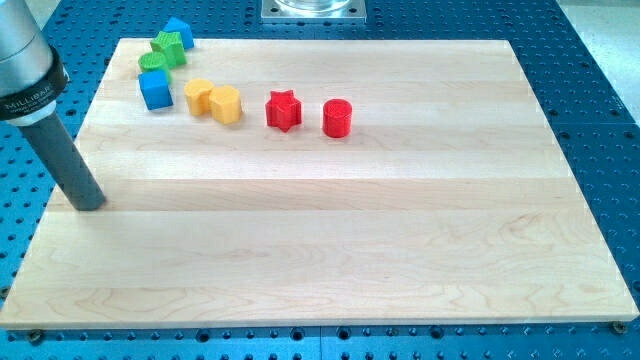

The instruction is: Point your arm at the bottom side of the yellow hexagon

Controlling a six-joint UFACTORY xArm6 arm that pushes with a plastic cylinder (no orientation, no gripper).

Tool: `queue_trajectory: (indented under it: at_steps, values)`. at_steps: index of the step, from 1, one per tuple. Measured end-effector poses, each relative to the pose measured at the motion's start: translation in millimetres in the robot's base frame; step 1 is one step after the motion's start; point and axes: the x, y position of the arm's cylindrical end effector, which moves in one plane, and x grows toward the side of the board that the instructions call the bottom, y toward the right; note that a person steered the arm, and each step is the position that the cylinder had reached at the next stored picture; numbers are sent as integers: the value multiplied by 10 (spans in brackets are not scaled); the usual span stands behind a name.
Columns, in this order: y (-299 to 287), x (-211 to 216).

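Note:
The yellow hexagon (227, 104) lies on the wooden board (330, 220) in the upper left part. A second yellow block (199, 96), rounded in shape, touches its left side. My rod comes down from the view's top left, and my tip (89, 204) rests on the board near its left edge. The tip is well to the left of and below the yellow hexagon, apart from every block.
A blue cube (155, 89) sits left of the yellow blocks. A green block (152, 63), a green star (169, 47) and a blue block (179, 32) cluster at the top left corner. A red star (283, 110) and a red cylinder (338, 118) lie right of the hexagon.

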Motion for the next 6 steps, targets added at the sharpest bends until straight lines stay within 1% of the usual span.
queue_trajectory:
  at_steps: [2,3,5,6]
  values:
    - [-19,0]
    - [3,-265]
    - [759,-497]
    - [982,-514]
